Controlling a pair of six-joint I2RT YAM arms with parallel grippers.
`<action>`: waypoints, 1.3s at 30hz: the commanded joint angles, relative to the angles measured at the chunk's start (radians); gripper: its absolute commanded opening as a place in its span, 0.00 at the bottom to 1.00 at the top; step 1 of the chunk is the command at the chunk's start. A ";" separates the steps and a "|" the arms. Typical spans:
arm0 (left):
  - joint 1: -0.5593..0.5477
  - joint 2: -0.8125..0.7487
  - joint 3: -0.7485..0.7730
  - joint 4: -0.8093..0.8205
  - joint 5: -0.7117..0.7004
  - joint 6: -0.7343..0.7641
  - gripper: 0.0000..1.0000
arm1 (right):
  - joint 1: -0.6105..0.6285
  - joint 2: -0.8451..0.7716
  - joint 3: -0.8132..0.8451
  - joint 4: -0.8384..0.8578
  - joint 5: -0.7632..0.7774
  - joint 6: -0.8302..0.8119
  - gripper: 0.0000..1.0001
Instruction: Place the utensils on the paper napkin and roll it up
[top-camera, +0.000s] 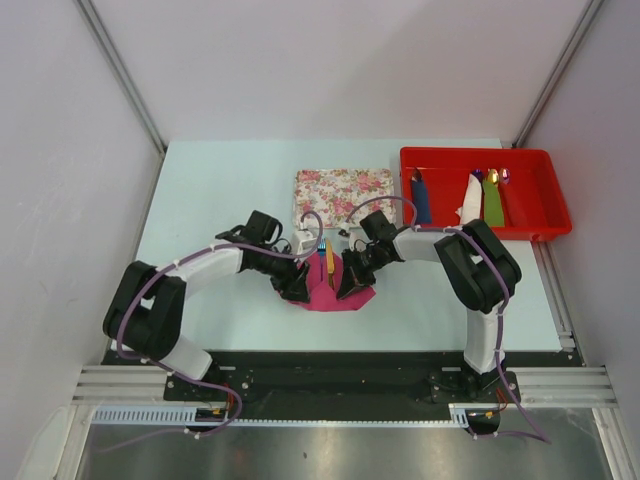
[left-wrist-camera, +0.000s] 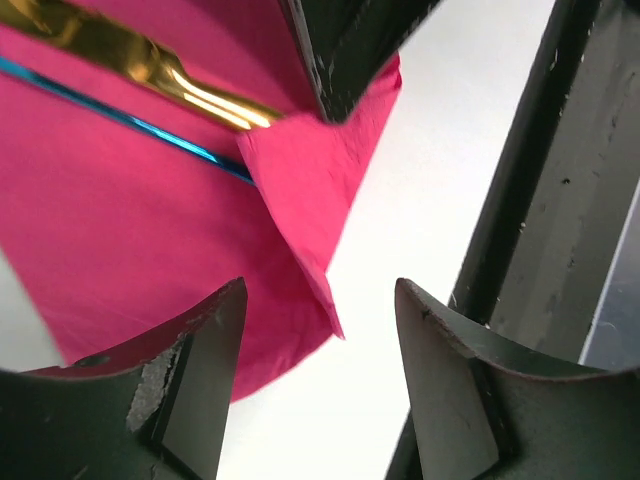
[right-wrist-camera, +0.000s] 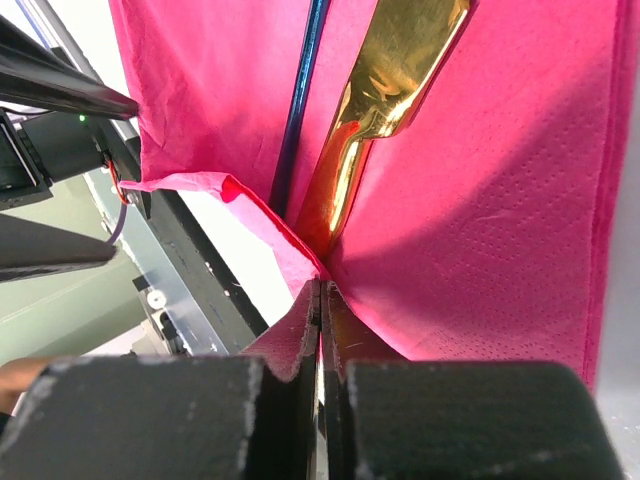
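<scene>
Right wrist view: shows the right gripper (right-wrist-camera: 321, 300) with its two dark, flat fingers (right-wrist-camera: 285, 345) pressed tight together, pinching a folded edge of a thin, soft, magenta-pink paper napkin (right-wrist-camera: 480, 230). Shows tiny dots pressed into the paper. Just past the fingertips, shows a shiny, smooth gold knife (right-wrist-camera: 390, 90), wide at the far part and thin near the fingers, with its near end tucked under the fold. Right beside it, on the left, shows a slim, straight, shiny blue fork (right-wrist-camera: 300, 110), also running down under the fold.

Left wrist view: shows the left gripper (left-wrist-camera: 320, 370) with its two dark, scratched, curved fingers (left-wrist-camera: 190, 380) spread apart, holding nothing. Puts the paper napkin (left-wrist-camera: 130, 230) under and ahead of the finger on the left, with a pointed folded corner reaching into the gap between the fingers. Farther ahead, shows the gold knife (left-wrist-camera: 150, 65) and blue fork (left-wrist-camera: 120, 118) side by side on the pink paper, ends hidden under the folded flap.

Top external view: shows the left gripper (top-camera: 297, 288) at one edge of the napkin (top-camera: 335, 298) and the right gripper (top-camera: 352, 285) at the other, knife (top-camera: 329, 265) and fork (top-camera: 321, 250) between them, all on a flat, pale blue table (top-camera: 220, 190). Beyond the fingers, shows a flat rectangular tray with a flower pattern (top-camera: 345, 190). Well apart, shows a red plastic bin (top-camera: 470, 153).
</scene>
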 joint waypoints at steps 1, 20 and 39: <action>0.000 0.000 -0.024 -0.004 0.058 -0.031 0.66 | -0.001 -0.014 -0.005 0.010 0.014 -0.001 0.00; 0.012 0.135 0.019 -0.092 0.018 -0.012 0.12 | -0.004 -0.014 -0.003 0.016 0.041 0.015 0.00; 0.066 -0.087 0.005 0.017 -0.028 -0.107 0.44 | 0.020 -0.008 0.037 -0.028 0.083 -0.010 0.00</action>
